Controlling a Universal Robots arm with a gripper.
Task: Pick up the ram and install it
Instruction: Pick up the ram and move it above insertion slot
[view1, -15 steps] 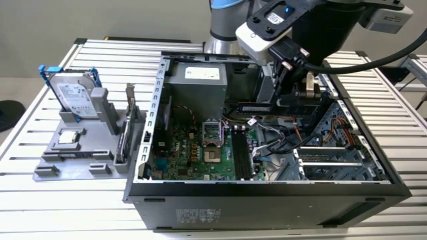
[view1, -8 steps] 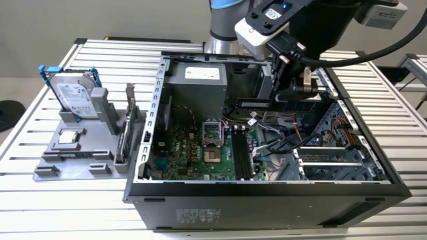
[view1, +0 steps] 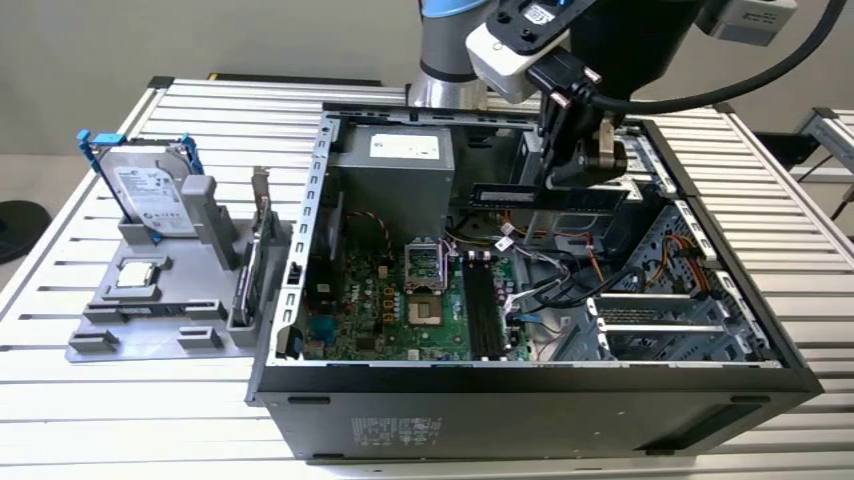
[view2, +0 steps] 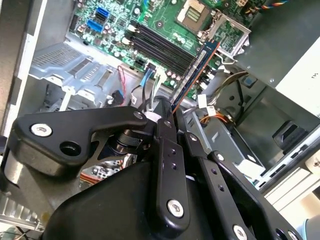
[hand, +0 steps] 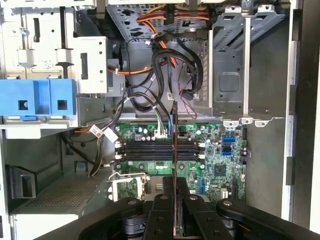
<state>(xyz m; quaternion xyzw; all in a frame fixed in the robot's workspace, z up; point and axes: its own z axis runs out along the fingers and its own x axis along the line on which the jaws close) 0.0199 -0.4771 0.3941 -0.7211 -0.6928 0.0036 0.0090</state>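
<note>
The gripper (view1: 581, 182) is closed on the ram (view1: 507, 194), holding it edge-down over the open case (view1: 534, 400). Pickup looks done and installing is in hand. The memory slots (hand: 145, 148) lie below the gripper, not yet touched by the ram. By my judgement, seating it calls for lining its edge along one slot.

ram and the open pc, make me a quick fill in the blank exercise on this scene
1. The gripper is ____ on the ram.
2. The ram hangs over the motherboard inside the open computer ____.
3. On the exterior view's left, the hard drive stands in a ____ frame.
Missing words: shut; case; blue.
</note>
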